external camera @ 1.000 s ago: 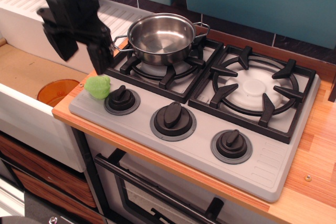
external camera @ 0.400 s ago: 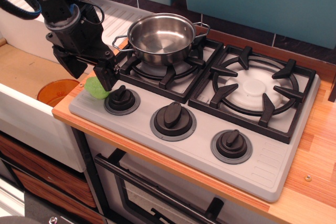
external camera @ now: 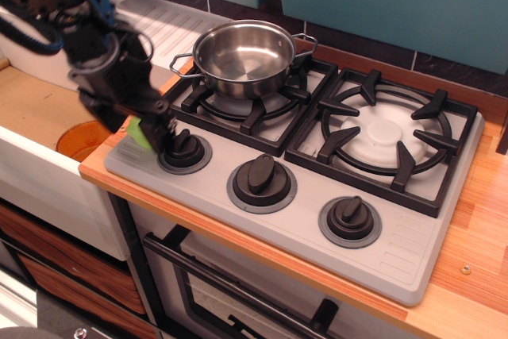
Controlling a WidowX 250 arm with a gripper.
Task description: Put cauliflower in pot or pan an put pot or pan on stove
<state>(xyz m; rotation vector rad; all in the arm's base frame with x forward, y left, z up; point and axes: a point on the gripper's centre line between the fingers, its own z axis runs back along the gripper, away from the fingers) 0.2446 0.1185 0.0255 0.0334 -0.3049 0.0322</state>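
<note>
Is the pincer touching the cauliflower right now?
Cannot tell. In the single view the pincer has the cauliflower between its fingers, mostly hiding it, but motion blur hides any contact or gap.

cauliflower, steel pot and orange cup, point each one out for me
cauliflower [external camera: 138, 132]: only view, green sliver beside the gripper.
steel pot [external camera: 242, 59]: only view, inside bottom.
orange cup [external camera: 79, 140]: only view, visible rim.

The single arm is reached in from the upper left, wrist angled down and to the right. The gripper [external camera: 151, 134] is held low, fingers [external camera: 168, 137] pointed down, slightly parted; closure cannot be judged.
</note>
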